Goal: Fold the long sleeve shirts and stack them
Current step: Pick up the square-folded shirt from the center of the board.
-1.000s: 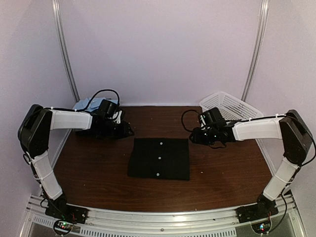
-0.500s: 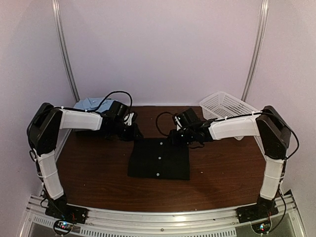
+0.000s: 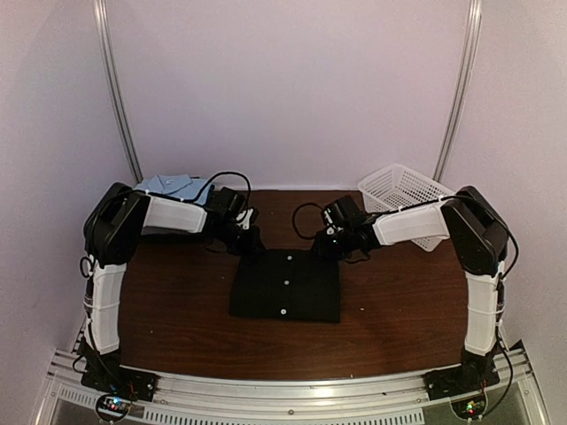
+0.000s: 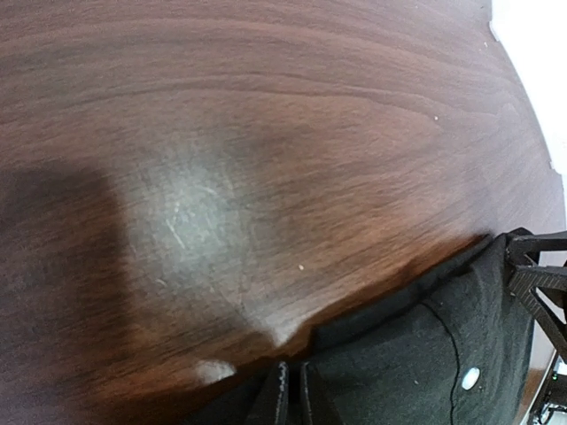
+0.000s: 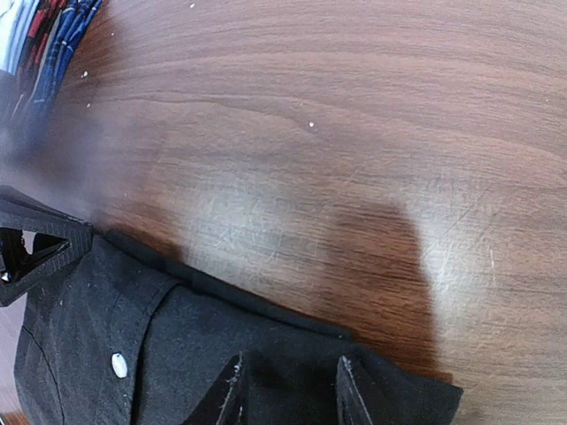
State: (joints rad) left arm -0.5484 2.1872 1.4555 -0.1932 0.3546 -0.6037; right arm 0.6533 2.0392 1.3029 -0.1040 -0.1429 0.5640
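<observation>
The black shirt (image 3: 285, 283) lay folded into a neat rectangle on the worktop (image 3: 168, 310), its far edge beneath both tools. My right tool (image 5: 292, 390) stood apart, its fingers straddling that edge. My left tool (image 4: 290, 394) showed its fingers together at the other far corner; whether they pinched cloth I could not tell. By my reading the folding was nearly done, and stacking with the light blue shirt (image 3: 168, 186), behind the left tool, remained.
</observation>
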